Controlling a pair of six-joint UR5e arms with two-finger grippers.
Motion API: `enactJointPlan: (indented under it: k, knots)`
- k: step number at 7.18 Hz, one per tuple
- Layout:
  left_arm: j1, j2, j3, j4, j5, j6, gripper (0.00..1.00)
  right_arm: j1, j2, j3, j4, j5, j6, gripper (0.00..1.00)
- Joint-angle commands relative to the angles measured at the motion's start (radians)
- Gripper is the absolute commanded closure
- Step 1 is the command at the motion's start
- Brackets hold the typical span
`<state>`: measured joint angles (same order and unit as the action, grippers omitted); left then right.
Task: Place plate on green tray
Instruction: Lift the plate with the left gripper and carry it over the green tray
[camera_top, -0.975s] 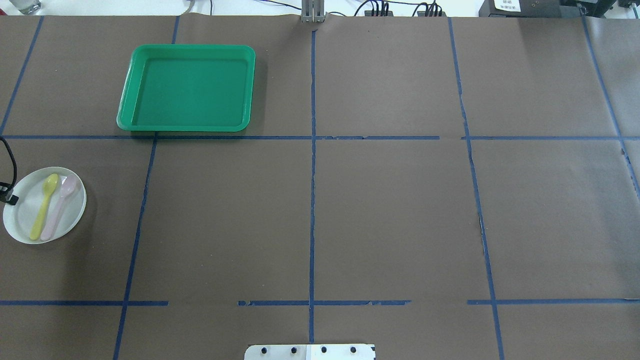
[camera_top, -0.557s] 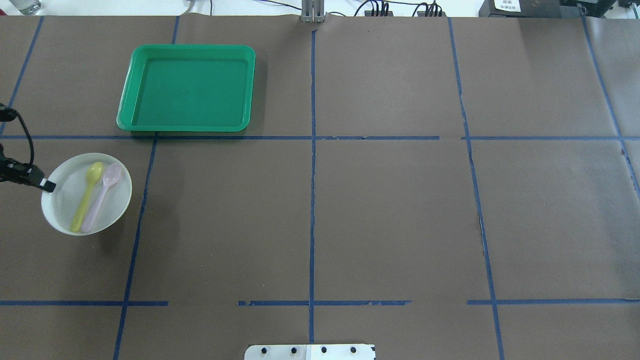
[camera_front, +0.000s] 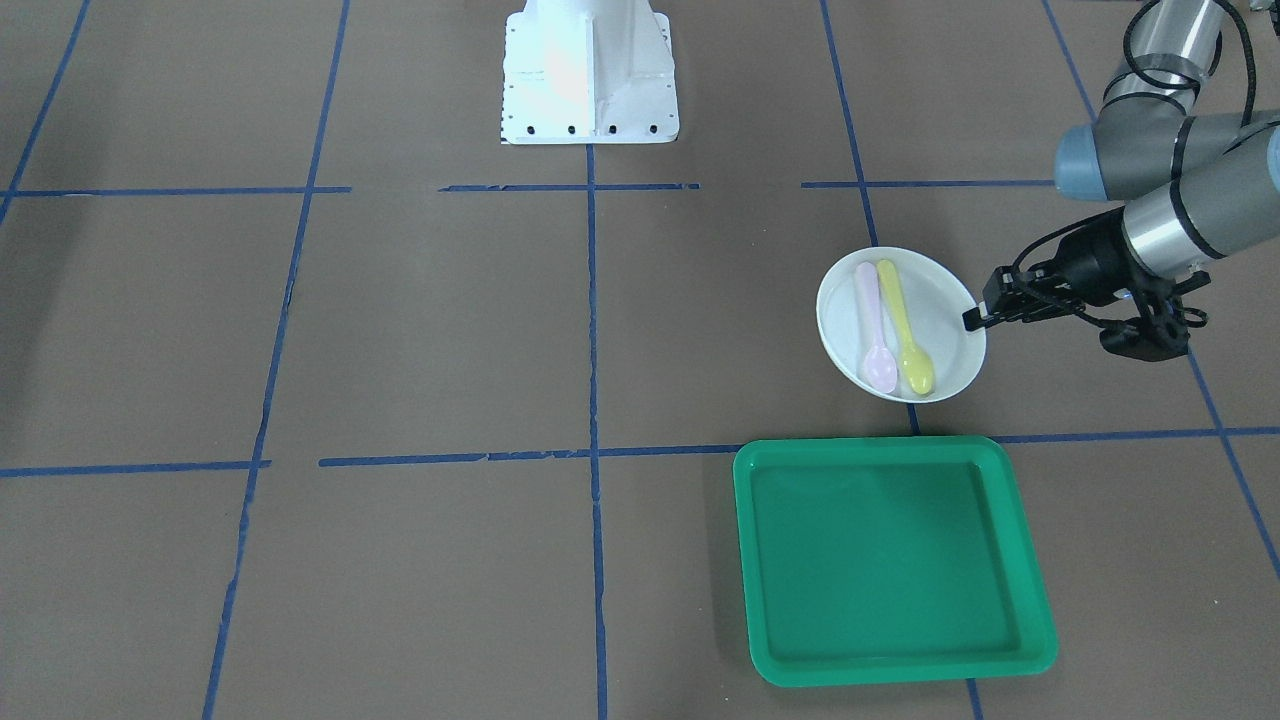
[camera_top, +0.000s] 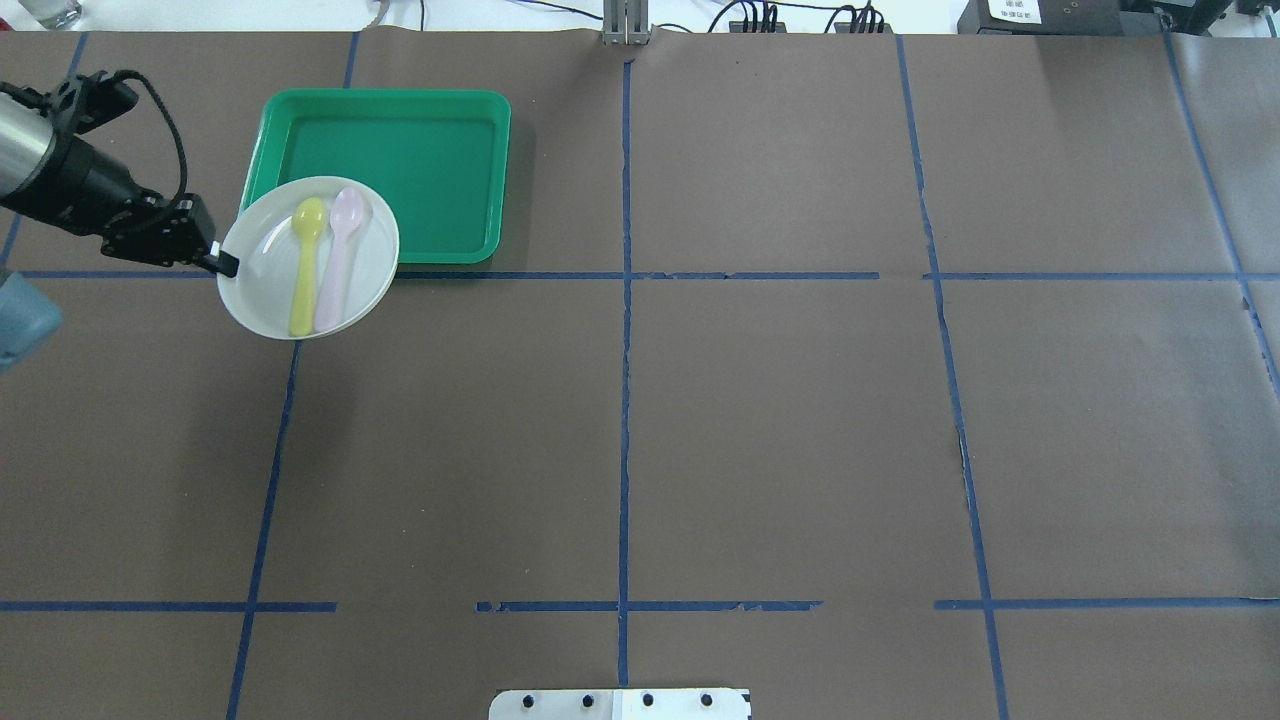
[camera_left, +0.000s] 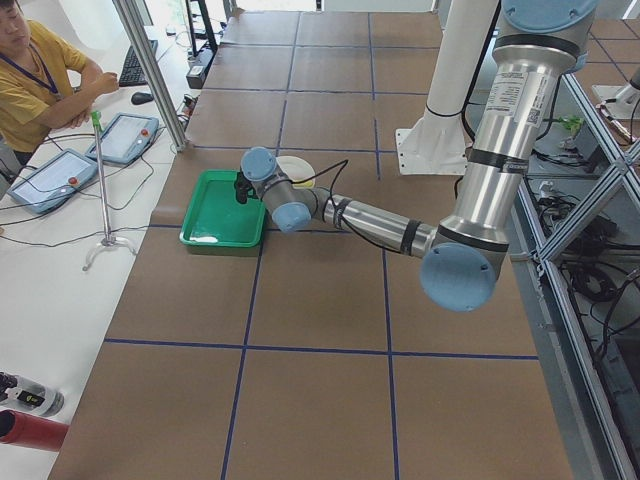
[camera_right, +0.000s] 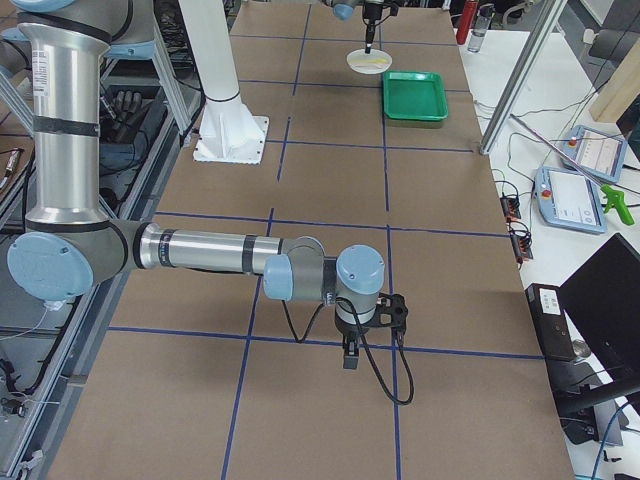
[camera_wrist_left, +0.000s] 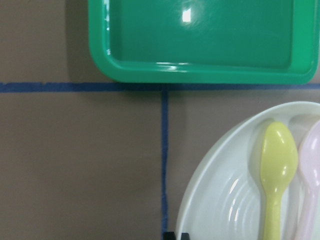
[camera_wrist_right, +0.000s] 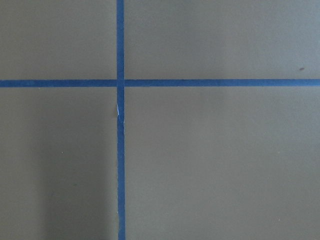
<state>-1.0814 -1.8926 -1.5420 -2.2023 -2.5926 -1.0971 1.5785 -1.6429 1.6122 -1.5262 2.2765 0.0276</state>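
Observation:
The white plate (camera_top: 262, 270) carries a yellow spoon (camera_top: 304, 265) and a pink spoon (camera_top: 336, 258). My left gripper (camera_top: 222, 263) is shut on the plate's left rim and holds it off the table. In the overhead view the plate overlaps the near-left corner of the green tray (camera_top: 430, 180). The front view shows the plate (camera_front: 945, 300) and left gripper (camera_front: 972, 318) just short of the tray (camera_front: 885, 560). In the left wrist view the tray (camera_wrist_left: 200, 35) lies ahead of the plate (camera_wrist_left: 225, 200). My right gripper (camera_right: 350, 358) points down over bare table far off; I cannot tell its state.
Brown paper with a blue tape grid covers the table. The robot's white base (camera_front: 588, 70) stands at the near middle edge. An operator (camera_left: 30, 70), teach pendants (camera_left: 55, 175) and a metal post (camera_left: 150, 70) are beyond the far edge.
My left gripper has carried the plate with both spoons from the table's left edge forward and to the right, up to the green tray's near-left corner.

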Motion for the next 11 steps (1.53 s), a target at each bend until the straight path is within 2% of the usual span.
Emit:
enactJointPlan:
  k: [1,2,3,6,11]
  knots:
    - [0.037,-0.272,0.253,0.007,0.034,-0.153,1.00,0.000,0.000,0.000,0.000,0.000,0.000,0.00]
    - [0.058,-0.313,0.290,0.006,0.149,-0.176,1.00,0.000,0.000,0.001,0.000,0.000,0.000,0.00]
    - [0.060,-0.332,0.324,0.006,0.182,-0.172,1.00,0.000,0.000,0.002,0.000,0.000,0.002,0.00]
    - [0.031,-0.336,0.457,0.004,0.235,0.069,1.00,0.000,0.000,0.002,0.000,0.000,0.000,0.00]
    - [0.021,-0.339,0.568,-0.062,0.272,0.075,1.00,0.000,0.000,0.002,0.000,0.000,0.000,0.00]
